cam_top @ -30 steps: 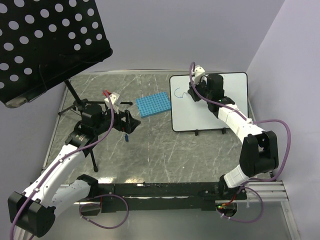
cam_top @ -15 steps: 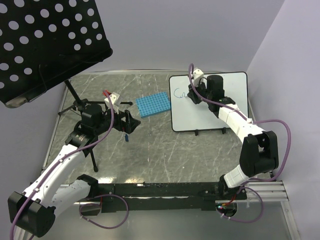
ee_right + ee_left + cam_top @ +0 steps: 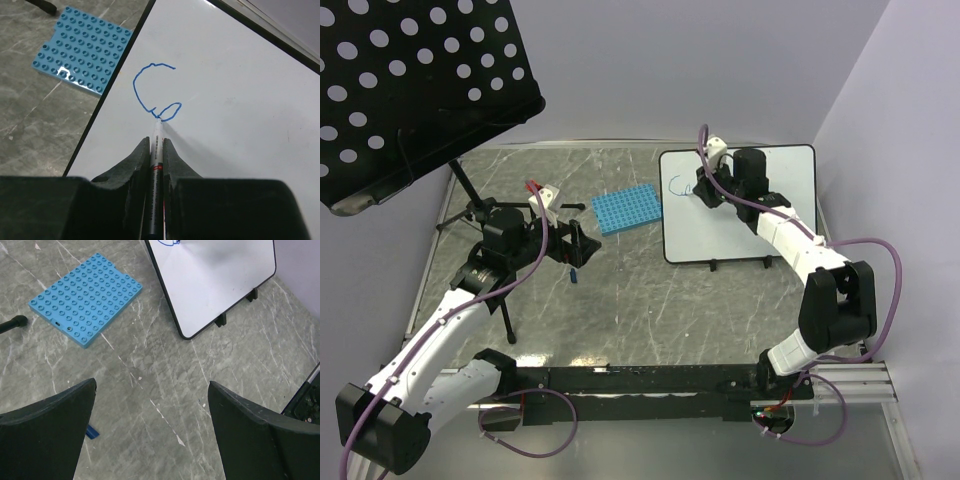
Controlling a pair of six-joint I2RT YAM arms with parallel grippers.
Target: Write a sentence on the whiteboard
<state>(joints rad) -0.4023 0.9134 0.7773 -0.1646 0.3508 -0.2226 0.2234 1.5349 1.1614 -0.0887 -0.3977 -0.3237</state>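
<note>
The whiteboard (image 3: 750, 225) stands tilted on small black feet at the back right; it also shows in the right wrist view (image 3: 240, 100) and the left wrist view (image 3: 220, 280). Blue writing (image 3: 152, 95), a "C" and a small loop, sits near its upper left corner (image 3: 680, 187). My right gripper (image 3: 156, 142) is shut on a marker (image 3: 156, 165), whose tip touches the board at the loop. My left gripper (image 3: 150, 405) is open and empty above the marble table, left of the board (image 3: 575, 245).
A blue studded plate (image 3: 627, 210) lies left of the whiteboard, also in the left wrist view (image 3: 85, 297). A small blue cap (image 3: 91, 432) lies on the table under my left gripper. A black perforated music stand (image 3: 410, 90) rises at the back left.
The right gripper has moved the marker slightly down along the board, adding a small loop after the "C". The left arm has not moved.
</note>
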